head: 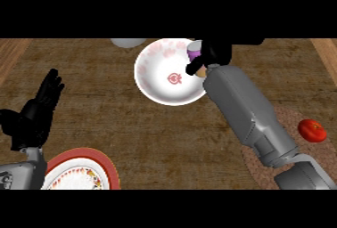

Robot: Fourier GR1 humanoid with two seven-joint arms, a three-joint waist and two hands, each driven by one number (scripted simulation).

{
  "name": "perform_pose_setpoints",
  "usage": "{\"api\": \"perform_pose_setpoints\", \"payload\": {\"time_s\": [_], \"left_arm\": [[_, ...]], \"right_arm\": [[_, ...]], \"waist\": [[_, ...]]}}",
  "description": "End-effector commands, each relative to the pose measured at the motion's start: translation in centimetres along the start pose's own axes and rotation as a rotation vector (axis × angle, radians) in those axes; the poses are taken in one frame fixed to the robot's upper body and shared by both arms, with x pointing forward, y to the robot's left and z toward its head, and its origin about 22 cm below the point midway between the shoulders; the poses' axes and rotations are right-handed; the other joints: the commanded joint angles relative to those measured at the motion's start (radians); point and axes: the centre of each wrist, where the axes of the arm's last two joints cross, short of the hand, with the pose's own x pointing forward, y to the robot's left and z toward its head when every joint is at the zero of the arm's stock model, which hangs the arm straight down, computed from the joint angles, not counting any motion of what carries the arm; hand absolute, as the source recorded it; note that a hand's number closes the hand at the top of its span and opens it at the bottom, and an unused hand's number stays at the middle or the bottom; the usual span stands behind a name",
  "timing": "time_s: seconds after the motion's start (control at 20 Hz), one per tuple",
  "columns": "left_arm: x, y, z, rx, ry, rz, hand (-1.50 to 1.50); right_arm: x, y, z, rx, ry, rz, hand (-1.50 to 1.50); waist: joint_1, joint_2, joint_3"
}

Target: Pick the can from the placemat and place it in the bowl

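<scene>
Nearest, one red-rimmed patterned plate [79, 171] lies by the open, resting left hand [36, 113], one red tomato [313, 130] sits on the one brown placemat [289, 120], and farther off the right hand [212, 52], curled round the one purple-and-tan can [195, 62], holds it over the one white bowl's [164, 73] rim, apparently for release.

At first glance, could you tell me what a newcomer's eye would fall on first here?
The white bowl at top centre stands out, with the right hand over its right rim, curled round a small purple can. A red tomato sits on the placemat at the right. The left hand rests open at the left, above a red-rimmed plate.
</scene>
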Motion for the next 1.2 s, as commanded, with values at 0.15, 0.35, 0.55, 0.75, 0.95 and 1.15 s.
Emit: {"api": "perform_pose_setpoints", "payload": {"time_s": [0.15, 0.35, 0.55, 0.75, 0.95, 1.15], "left_arm": [[0.5, 1.5, -1.3, 0.009, 0.0, -0.014, 0.0], [0.1, 0.7, 0.2, 0.015, 0.002, 0.003, 0.0], [-0.8, 0.3, -0.4, 0.034, 0.024, 0.014, 0.0], [-0.4, 0.3, 0.4, 0.023, 0.02, 0.003, 0.0], [-1.6, 1.1, 1.0, 0.048, 0.034, -0.012, 0.0], [-1.1, 2.9, 0.4, 0.066, 0.025, -0.002, 0.0]], "right_arm": [[-3.1, -0.1, -1.9, 0.155, -0.048, -0.075, -1.5], [-4.1, 0.5, -1.2, 0.046, -0.05, -0.394, -1.5], [-5.1, -1.9, -1.8, -0.103, -0.087, -0.714, -1.5], [-9.2, -2.5, -2.3, -0.145, -0.062, -0.898, -1.5], [-15.6, -4.8, -2.3, -0.089, -0.053, -0.897, -1.5], [-19.9, -7.5, -1.0, -0.027, -0.076, -0.914, -1.5]], "waist": [[-0.001, 0.001, 0.0], [-0.006, -0.006, 0.002], [-0.042, -0.007, 0.003], [-0.027, -0.009, 0.002], [-0.042, -0.016, 0.0], [-0.052, -0.019, 0.0]]}}
